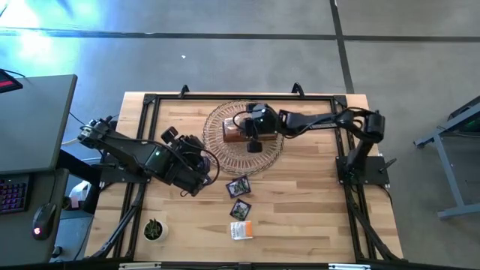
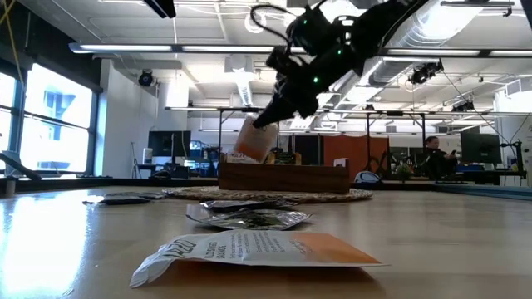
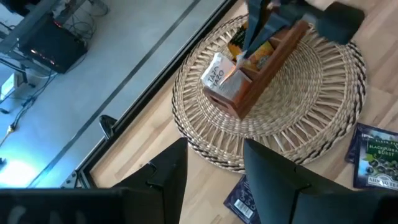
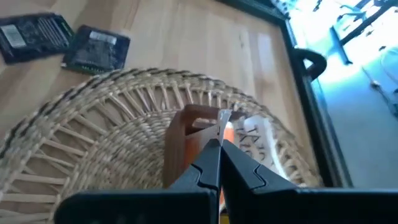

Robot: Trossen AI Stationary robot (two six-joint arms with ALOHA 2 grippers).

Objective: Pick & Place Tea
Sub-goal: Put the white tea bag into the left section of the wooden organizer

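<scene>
Several sachets already stand in the brown wooden three-compartment box (image 1: pixel 235 132) on the round woven wicker basket (image 1: pixel 217 150). The right end effector (image 4: pixel 219 138) pinches an orange-and-white paper tea sachet (image 4: pixel 221 121) over it. The left end effector (image 3: pixel 214 171), fingers apart and empty, waits nearby. At least three dark and orange sachets (image 1: pixel 238 186) remain on the bench (image 1: pixel 300 210).

The box (image 1: pixel 235 131) sits on the basket (image 1: pixel 217 146); three sachets (image 1: pixel 238 186) lie before it.

A grey concrete floor (image 1: pixel 225 45) spreads around the wooden table (image 1: pixel 300 210), glare pooling at one corner. A dark desk (image 1: pixel 34 120) with a keyboard (image 1: pixel 11 196) and mouse (image 1: pixel 43 220) stands alongside. Beyond, tall windows (image 2: pixel 50 124), long ceiling lights (image 2: pixel 158 48), and a seated person (image 2: pixel 432 156).
</scene>
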